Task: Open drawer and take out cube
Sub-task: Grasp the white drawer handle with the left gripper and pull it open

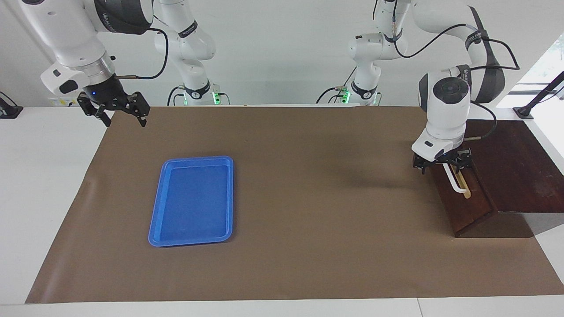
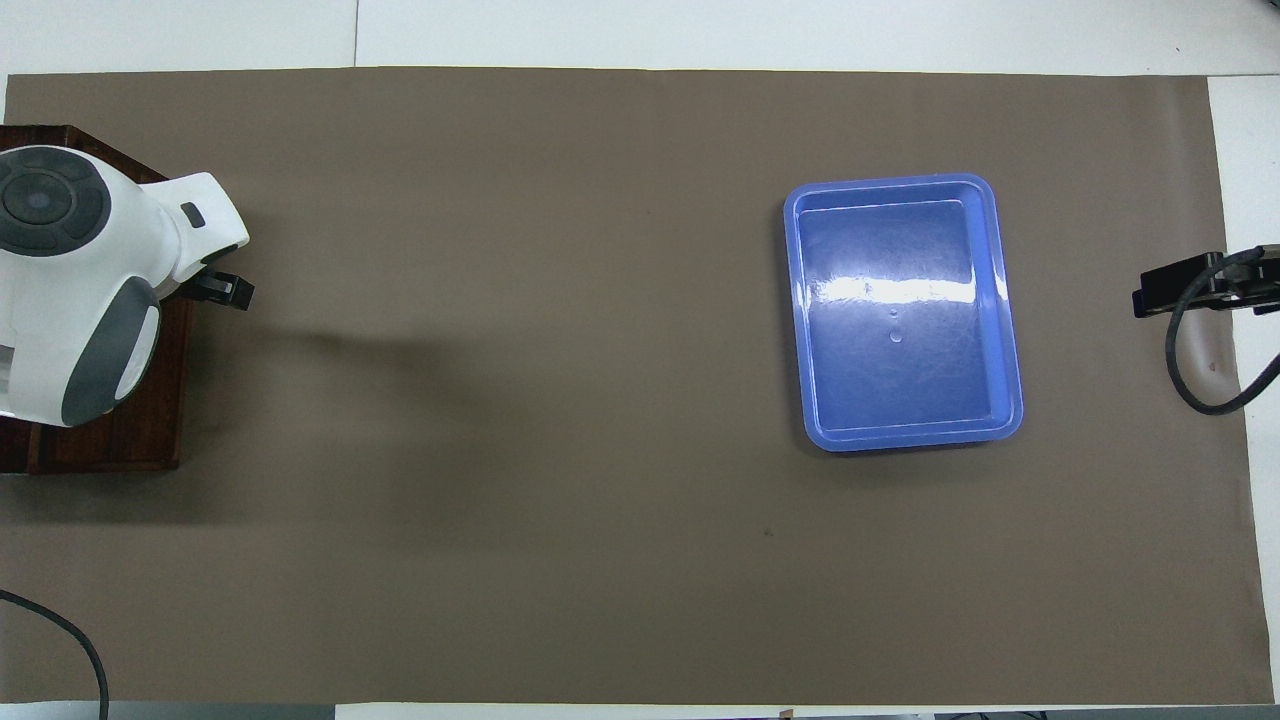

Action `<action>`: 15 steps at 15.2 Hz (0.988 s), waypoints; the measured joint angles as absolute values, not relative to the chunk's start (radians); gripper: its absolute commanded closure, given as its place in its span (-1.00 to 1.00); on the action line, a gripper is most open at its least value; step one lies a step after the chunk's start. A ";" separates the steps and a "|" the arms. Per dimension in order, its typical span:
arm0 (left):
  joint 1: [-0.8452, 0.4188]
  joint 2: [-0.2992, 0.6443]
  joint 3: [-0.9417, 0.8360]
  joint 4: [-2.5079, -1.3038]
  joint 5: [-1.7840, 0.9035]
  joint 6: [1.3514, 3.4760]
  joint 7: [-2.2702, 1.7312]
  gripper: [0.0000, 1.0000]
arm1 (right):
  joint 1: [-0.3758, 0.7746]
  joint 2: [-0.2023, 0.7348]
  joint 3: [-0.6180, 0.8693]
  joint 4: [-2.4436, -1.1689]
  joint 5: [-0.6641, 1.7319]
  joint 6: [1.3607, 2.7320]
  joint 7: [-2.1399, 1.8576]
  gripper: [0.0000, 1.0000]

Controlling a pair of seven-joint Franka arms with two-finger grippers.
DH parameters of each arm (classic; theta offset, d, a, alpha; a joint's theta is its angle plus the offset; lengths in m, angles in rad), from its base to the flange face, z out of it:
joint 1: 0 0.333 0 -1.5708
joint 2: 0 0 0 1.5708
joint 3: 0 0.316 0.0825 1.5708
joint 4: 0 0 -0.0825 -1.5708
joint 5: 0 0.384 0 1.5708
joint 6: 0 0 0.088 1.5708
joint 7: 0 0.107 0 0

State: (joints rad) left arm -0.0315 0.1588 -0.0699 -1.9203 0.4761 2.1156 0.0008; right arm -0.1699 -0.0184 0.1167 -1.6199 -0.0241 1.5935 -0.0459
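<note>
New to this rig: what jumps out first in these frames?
The left gripper, open, sits right at the white handle of the dark wooden drawer, which is shut, at the left arm's end of the table. A blue tray lies empty on the brown mat toward the right arm's end. The right gripper waits, open, over that end's mat edge.

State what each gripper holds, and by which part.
Nothing is held. The open left gripper is at the dark wooden drawer's white bar handle; the open right gripper waits empty.
</note>
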 measured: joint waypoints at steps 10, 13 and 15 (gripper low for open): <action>0.003 0.151 -0.067 -2.039 0.518 2.214 -0.122 -1.00 | -0.173 -0.020 0.117 -1.620 -0.024 1.591 -0.046 -1.00; -0.084 0.152 -0.077 -2.025 0.505 2.225 -0.254 -1.00 | -0.173 -0.020 0.115 -1.620 -0.024 1.591 -0.046 -1.00; -0.165 0.154 -0.081 -2.020 0.473 2.225 -0.326 -1.00 | -0.174 -0.020 0.115 -1.620 -0.024 1.591 -0.046 -1.00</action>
State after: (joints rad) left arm -0.1653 0.1538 -0.0805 -2.0205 0.4731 2.2248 -0.3259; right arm -0.1736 -0.0204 0.1147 -1.6197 -0.0241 1.5909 -0.0458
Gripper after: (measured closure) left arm 0.000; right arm 0.000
